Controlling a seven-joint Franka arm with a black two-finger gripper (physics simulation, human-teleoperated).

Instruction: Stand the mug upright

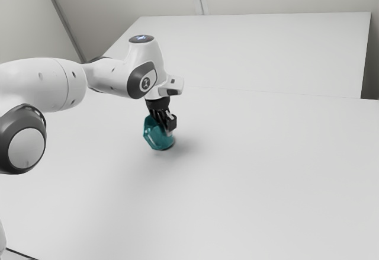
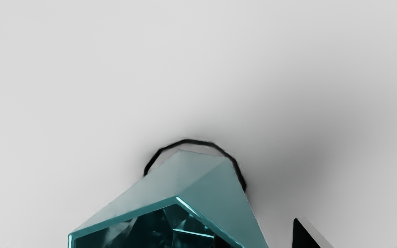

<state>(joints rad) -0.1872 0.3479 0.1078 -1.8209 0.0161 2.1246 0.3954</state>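
Observation:
The gripper [image 1: 168, 130] is down at the teal faceted mug [image 1: 156, 135], which stands on the table with its mouth up and looks leaned toward the exterior view's left. In the wrist view the mug [image 2: 205, 179] shows its angular rim and dark interior, with a black-edged base beyond. There the gripper [image 2: 258, 241] straddles the mug's wall: one finger is outside with a gap to the wall, and a dark part of the other shows inside the mouth. The fingers are open. Whether the base lies flat cannot be told.
The white table [image 1: 254, 171] extends around the mug. Behind it is another pale surface [image 1: 260, 53], with walls beyond. The arm reaches in from the exterior view's left, above the table.

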